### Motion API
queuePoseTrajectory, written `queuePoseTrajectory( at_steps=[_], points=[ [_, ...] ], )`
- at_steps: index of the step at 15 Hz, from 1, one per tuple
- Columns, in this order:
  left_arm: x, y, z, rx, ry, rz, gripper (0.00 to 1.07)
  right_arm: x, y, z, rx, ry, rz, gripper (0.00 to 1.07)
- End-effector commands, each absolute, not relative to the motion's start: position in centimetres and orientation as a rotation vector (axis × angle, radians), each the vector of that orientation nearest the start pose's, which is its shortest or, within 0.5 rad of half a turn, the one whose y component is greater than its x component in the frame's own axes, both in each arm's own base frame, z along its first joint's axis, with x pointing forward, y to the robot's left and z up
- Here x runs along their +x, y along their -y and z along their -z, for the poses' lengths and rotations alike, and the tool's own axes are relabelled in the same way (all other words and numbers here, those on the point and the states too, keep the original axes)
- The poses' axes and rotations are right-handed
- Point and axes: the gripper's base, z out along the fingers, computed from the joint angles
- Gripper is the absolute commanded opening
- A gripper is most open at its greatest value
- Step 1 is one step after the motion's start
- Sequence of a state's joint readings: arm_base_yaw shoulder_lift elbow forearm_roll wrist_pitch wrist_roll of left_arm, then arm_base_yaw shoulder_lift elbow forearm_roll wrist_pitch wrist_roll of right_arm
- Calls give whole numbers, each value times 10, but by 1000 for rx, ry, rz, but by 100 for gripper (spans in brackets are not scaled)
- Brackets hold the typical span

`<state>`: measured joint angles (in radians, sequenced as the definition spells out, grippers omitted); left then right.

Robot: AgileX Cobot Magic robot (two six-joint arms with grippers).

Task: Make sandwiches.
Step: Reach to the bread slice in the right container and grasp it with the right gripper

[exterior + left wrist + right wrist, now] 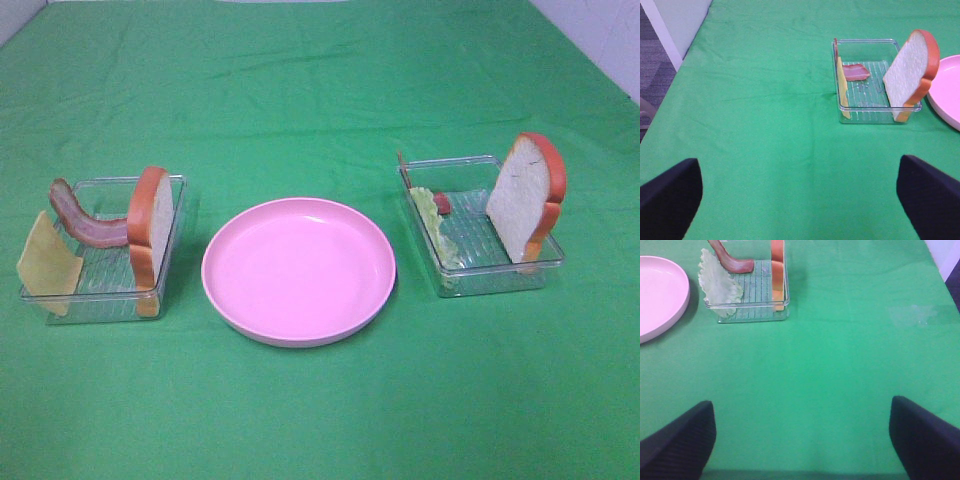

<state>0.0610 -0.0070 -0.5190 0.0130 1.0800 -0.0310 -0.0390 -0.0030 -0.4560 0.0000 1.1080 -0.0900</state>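
No stack stands; the sandwich pieces lie in two clear trays. The left tray (110, 181) holds a yellow cheese square (47, 265), a bacon strip (85, 222) and an upright bread slice (150, 225). The right tray (470, 160) holds green lettuce (435, 225), a bit of bacon (441, 203) and an upright bread slice (527, 195). Neither arm shows in the high view. My left gripper (800, 195) is open over bare cloth, well short of its tray (865, 41) and bread (910, 72). My right gripper (800, 440) is open too, far from the lettuce (717, 282).
A round pink plate (298, 270) with nothing on it sits between the trays on the green cloth. The left wrist view shows the table's edge and grey floor (655, 55) beyond it. Green cloth stretches in front of and behind the trays.
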Motion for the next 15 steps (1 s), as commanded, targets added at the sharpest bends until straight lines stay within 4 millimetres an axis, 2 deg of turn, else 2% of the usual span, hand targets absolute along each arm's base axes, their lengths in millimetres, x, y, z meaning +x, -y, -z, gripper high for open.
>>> queuePoseTrajectory(
  at_steps=[1, 8, 10, 11, 13, 15],
  points=[
    [-10, 0, -281, -95, -2025, -29, 101, -7, 0, -262, -51, -2089, 86, 91],
    [-10, 0, -281, -95, -2025, -29, 101, -7, 0, -262, -42, -2088, 80, 91],
    [-10, 0, -281, -95, -2028, -29, 101, -2, 0, -275, -10, -2048, 64, 91],
    [-9, 0, -281, -95, -2032, -29, 101, 5, 0, -286, -9, -2015, 64, 91],
    [-9, 0, -281, -95, -2032, -29, 101, 39, 2, -306, 0, -1914, 61, 91],
    [-9, 0, -281, -95, -2032, -29, 101, 60, 2, -310, 3, -1930, 51, 91]
  ],
)
